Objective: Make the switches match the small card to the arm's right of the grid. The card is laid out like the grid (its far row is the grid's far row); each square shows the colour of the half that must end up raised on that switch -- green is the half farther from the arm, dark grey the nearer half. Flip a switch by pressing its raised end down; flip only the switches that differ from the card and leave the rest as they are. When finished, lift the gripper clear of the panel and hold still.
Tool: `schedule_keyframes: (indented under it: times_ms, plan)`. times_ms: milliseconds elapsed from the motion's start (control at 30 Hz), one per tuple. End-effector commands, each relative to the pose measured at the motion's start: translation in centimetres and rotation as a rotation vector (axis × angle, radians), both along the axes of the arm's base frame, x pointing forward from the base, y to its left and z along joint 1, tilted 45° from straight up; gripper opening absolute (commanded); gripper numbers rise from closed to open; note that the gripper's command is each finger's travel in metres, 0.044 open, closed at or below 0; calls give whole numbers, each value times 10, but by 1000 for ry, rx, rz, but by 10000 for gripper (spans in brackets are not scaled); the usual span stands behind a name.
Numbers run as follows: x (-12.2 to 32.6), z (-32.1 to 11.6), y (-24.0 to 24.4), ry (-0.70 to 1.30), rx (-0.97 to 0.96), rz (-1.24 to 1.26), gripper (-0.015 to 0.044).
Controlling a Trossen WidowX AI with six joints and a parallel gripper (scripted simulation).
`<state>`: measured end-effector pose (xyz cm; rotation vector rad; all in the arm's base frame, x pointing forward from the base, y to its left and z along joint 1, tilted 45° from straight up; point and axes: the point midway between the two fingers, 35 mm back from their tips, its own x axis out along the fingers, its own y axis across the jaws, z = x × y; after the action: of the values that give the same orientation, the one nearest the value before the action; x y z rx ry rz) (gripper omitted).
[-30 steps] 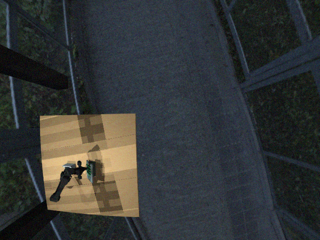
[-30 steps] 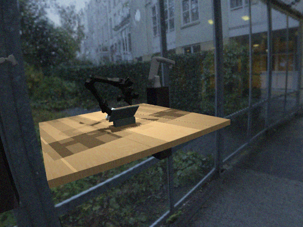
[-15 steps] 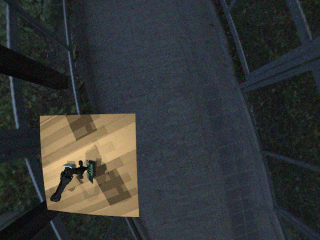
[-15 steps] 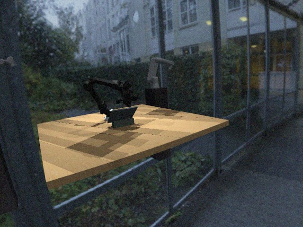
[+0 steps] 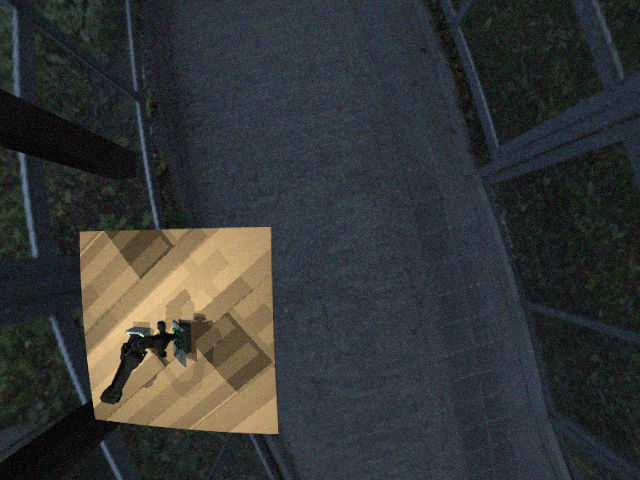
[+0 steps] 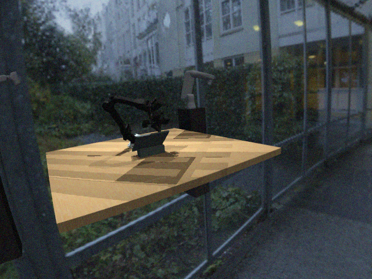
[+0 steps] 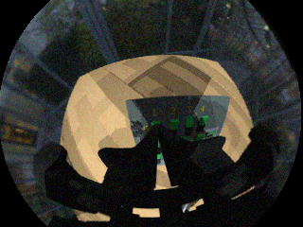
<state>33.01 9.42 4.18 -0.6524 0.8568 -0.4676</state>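
The tilted grey switch panel stands on the table, with yellow numerals 1 to 4 along its far edge. In the wrist view, green shows on the far-row switches under 1, 2, 3 and 4. Some green shows nearer at the right, and a little between the dark fingers. My gripper is shut and empty, its tips low over the panel around column 1. Contact cannot be told. The fingers hide much of the nearer rows. I cannot make out the card's squares.
The wooden table carries patterned shadows. A pale plate lies beside the arm's base. Farther back, beyond the table, another arm stands on a dark pedestal.
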Motion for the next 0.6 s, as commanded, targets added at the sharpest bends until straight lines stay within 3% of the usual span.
schedule_keyframes:
  times_ms: [0, 567]
  plan:
    - [-1, -2, 0, 10, -2, 4, 0]
    - [0, -3, -1, 10, -2, 4, 0]
